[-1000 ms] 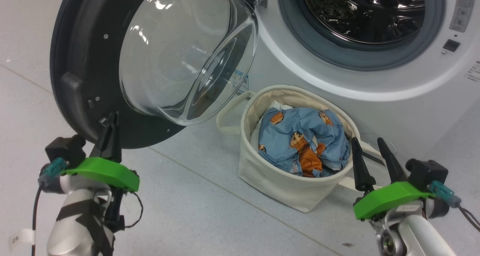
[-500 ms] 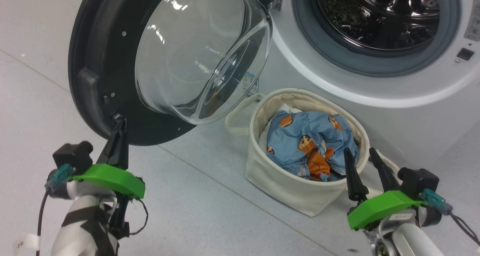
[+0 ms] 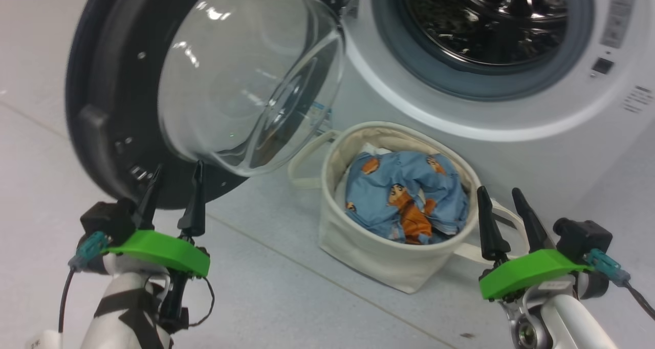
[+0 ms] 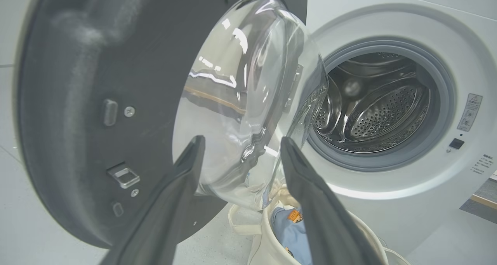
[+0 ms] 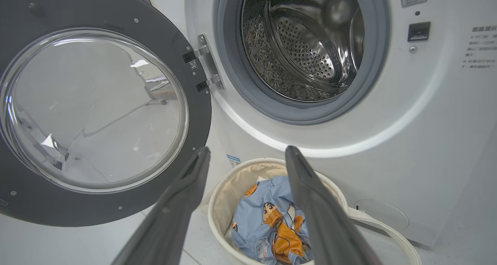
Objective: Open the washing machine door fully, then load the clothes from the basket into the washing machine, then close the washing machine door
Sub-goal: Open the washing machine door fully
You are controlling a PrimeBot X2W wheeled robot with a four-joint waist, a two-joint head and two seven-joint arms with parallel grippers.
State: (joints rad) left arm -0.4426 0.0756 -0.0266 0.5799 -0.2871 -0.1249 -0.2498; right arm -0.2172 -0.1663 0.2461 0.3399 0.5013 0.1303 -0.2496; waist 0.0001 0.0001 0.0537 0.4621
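The washing machine (image 3: 537,149) is white, and its steel drum (image 3: 486,21) stands exposed. The washing machine door (image 3: 107,98), black-rimmed with a clear glass bowl, is swung wide to the left. My left gripper (image 3: 175,166) is open just below the door's lower rim, its tips close to the rim, nothing between the fingers. The cream basket (image 3: 368,246) sits on the floor before the machine with the light blue printed clothes (image 3: 404,195) inside. Open and empty, my right gripper (image 3: 499,190) hangs just right of the basket's rim. From the right wrist the clothes (image 5: 268,222) show between the fingers.
Pale grey floor (image 3: 286,298) lies in front of the basket and between both arms. The basket's looped handle (image 3: 302,165) sticks out toward the door. A door latch slot (image 3: 602,65) and labels sit on the machine's right front.
My left gripper has gone from shut to open below the door's rim. The head camera has shifted, so the whole picture moved slightly. The right gripper stays open.
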